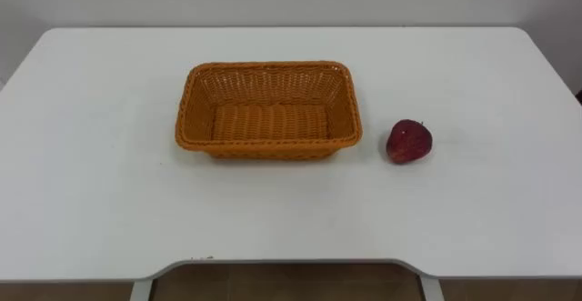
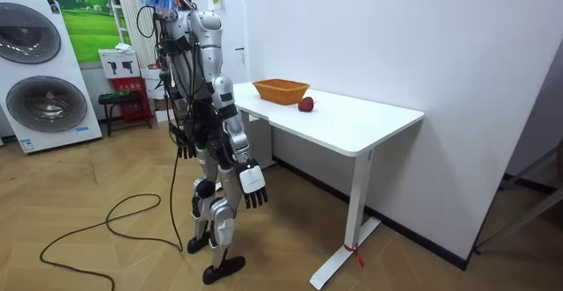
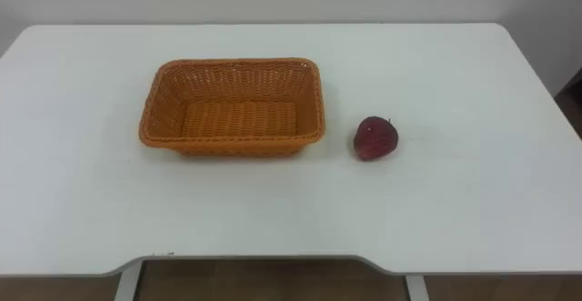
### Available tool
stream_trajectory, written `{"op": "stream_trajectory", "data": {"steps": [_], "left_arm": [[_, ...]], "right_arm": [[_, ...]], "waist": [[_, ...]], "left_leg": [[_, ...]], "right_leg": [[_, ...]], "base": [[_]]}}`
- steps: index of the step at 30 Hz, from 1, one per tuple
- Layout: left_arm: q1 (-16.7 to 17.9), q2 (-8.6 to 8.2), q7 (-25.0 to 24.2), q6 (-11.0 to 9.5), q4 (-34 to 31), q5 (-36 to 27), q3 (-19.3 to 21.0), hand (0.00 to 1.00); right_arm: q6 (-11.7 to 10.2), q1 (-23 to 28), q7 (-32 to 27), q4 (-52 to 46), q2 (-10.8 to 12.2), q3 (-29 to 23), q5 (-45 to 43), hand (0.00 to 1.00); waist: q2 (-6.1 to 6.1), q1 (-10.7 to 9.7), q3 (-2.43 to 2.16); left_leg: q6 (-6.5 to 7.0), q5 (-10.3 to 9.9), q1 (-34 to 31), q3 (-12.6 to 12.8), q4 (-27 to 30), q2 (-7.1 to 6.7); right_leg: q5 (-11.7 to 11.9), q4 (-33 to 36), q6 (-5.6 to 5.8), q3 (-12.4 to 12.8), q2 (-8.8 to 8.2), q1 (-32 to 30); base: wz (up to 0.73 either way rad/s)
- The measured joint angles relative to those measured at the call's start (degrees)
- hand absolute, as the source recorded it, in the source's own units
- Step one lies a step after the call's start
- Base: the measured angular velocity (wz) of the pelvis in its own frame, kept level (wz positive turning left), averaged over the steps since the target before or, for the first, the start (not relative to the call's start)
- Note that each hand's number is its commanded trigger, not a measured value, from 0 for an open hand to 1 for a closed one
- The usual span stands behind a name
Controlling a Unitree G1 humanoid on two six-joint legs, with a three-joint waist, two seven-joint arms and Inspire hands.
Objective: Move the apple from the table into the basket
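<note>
A white tabletop stands against a plain wall, and the robot stands at its edge with both arms down. The apple sits on the tabletop just to the right of the wicker basket, not touching it. The right robot hand and left robot hand hang by its sides, fingers loose, holding nothing. The apple looks firm, smooth, fairly light and prone to rolling. A hold from above around its widest part seems safest.
</note>
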Motion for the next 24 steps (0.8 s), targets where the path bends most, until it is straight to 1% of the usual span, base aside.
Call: {"op": "stream_trajectory", "data": {"steps": [3,7,9,10,11,12,13,14,15,16,17,18,20,21,22,23,24], "left_arm": [[-0.06,0.0,0.03,-0.02,-0.11,-0.05,0.0,0.0],[-0.22,0.01,0.61,-1.09,0.08,-0.21,-0.01,0.0],[-0.2,-0.02,1.29,-1.46,0.23,-0.88,-0.01,0.0],[-0.17,0.0,1.77,-1.96,0.6,-1.74,0.27,0.0],[0.0,-0.01,2.18,-2.44,1.05,-1.97,0.82,0.0],[0.03,-0.02,2.37,-2.75,0.91,-1.97,1.25,0.0],[0.07,0.02,2.58,-3.46,0.64,-1.91,2.53,0.0],[0.28,0.09,2.81,-4.08,0.35,-1.85,3.97,0.0],[0.82,0.13,3.02,-4.37,0.15,-1.9,4.68,0.0],[1.02,0.17,3.89,-5.14,-0.53,-1.99,6.18,0.0],[1.43,0.37,5.15,-6.0,-0.82,-2.43,6.8,0.0],[1.62,0.57,5.61,-6.36,-0.83,-2.57,6.86,0.0],[1.57,1.08,6.9,-7.55,-1.85,-2.55,8.16,0.0],[1.59,1.23,7.24,-7.69,-2.09,-2.5,8.24,0.0],[1.82,1.34,8.0,-7.92,-2.65,-2.52,8.29,0.0],[1.81,1.39,8.52,-8.12,-2.52,-2.62,8.33,0.0],[1.8,1.39,8.74,-8.14,-2.51,-2.6,8.33,0.0]], "right_arm": [[-0.01,0.02,-0.02,-0.21,-0.01,0.02,0.82,0.0],[-0.23,-0.01,-1.6,-0.12,0.18,-0.33,7.75,0.0],[-0.25,-0.05,-3.08,-0.18,0.29,-2.73,11.64,0.0],[-0.31,-0.17,-4.27,-0.26,0.28,-5.25,15.22,0.0],[-0.6,-0.27,-5.86,-0.44,0.25,-8.39,19.92,0.0],[-0.69,-0.35,-6.77,-0.89,0.25,-9.98,22.6,0.0],[-0.71,-0.07,-8.79,-3.24,0.25,-13.64,27.51,0.0],[-0.86,0.17,-11.46,-6.57,0.23,-17.16,31.61,0.0],[-1.11,0.14,-12.93,-8.32,0.23,-18.96,32.72,0.0],[-1.66,-0.05,-16.22,-12.59,0.23,-22.43,33.78,0.0],[-2.79,-0.12,-19.82,-17.6,0.23,-24.67,34.76,0.0],[-3.52,-0.14,-21.35,-20.07,0.21,-25.4,35.14,0.0],[-6.02,-0.12,-27.98,-30.88,0.1,-28.88,36.38,0.0],[-6.74,-0.08,-29.56,-33.09,0.02,-29.48,36.11,0.0],[-7.87,0.06,-32.95,-38.28,0.02,-30.24,35.6,0.0],[-8.63,-0.46,-36.7,-42.6,-0.12,-30.65,33.73,0.0],[-9.14,-0.84,-38.43,-44.14,-0.23,-30.71,32.32,0.0]], "waist": [[0.09,-0.01,-0.04],[0.43,0.01,0.03],[0.5,-0.33,0.13],[0.4,-0.67,0.28],[0.51,-1.27,0.21],[0.54,-1.76,0.2],[0.53,-2.43,0.19],[0.67,-3.23,0.29],[0.7,-3.47,0.3],[0.74,-4.32,0.26],[0.76,-4.74,0.25],[0.73,-4.74,0.24],[0.34,-5.17,0.1],[0.2,-5.26,0.03],[-0.09,-5.19,-0.16],[-0.22,-4.99,-0.2],[-0.33,-5.05,-0.22]], "left_leg": [[0.0,0.0,0.05,0.04,-0.02,0.0],[-0.01,0.0,0.29,0.3,-0.13,0.08],[-0.01,0.0,0.7,0.32,-0.14,0.08],[0.0,0.0,1.01,0.35,-0.28,0.07],[-0.01,0.0,1.29,0.38,-0.5,0.06],[-0.01,0.0,1.39,0.36,-0.52,0.05],[-0.01,0.0,1.33,0.37,-0.55,0.05],[-0.01,0.0,1.11,0.37,-0.44,0.05],[-0.01,0.0,1.03,0.38,-0.39,0.04],[0.0,-0.01,0.93,0.53,-0.35,0.03],[0.01,-0.01,0.77,1.05,-0.36,0.04],[0.02,0.0,0.58,1.18,-0.36,0.04],[0.06,0.03,-0.04,1.54,-0.37,0.0],[0.06,0.03,-0.04,1.54,-0.38,-0.03],[0.06,0.03,-0.02,1.6,-0.4,-0.06],[0.06,0.03,-0.01,1.75,-0.43,-0.06],[0.06,0.03,-0.03,1.76,-0.44,-0.07]], "right_leg": [[0.0,0.0,0.0,0.03,0.01,0.0],[0.02,0.11,-0.01,0.3,0.07,0.12],[0.03,0.13,0.0,0.31,0.06,0.24],[0.03,0.14,-0.01,0.28,0.05,0.72],[0.01,0.12,0.0,0.27,0.05,1.11],[-0.02,0.05,0.02,0.24,0.04,1.12],[-0.08,0.03,0.03,0.23,0.05,1.04],[-0.08,0.15,0.04,0.28,0.05,0.8],[-0.08,0.21,0.04,0.29,0.03,0.69],[-0.1,0.31,0.07,0.53,0.02,0.44],[-0.2,0.56,0.1,1.21,0.02,-0.26],[-0.22,0.95,0.12,1.33,0.02,-0.5],[-0.18,1.42,0.15,1.68,0.0,-1.11],[-0.18,1.41,0.16,1.68,-0.01,-1.1],[-0.19,1.41,0.18,1.62,-0.06,-1.15],[-0.19,1.37,0.18,1.73,-0.05,-1.19],[-0.18,1.27,0.18,1.75,-0.05,-1.16]], "base": [[0.0],[-0.02],[0.0],[0.0],[0.0],[0.0],[0.0],[0.0],[0.0],[-0.15],[-0.17],[-0.18],[-0.08],[-0.04],[-0.05],[-0.06],[0.0]]}}
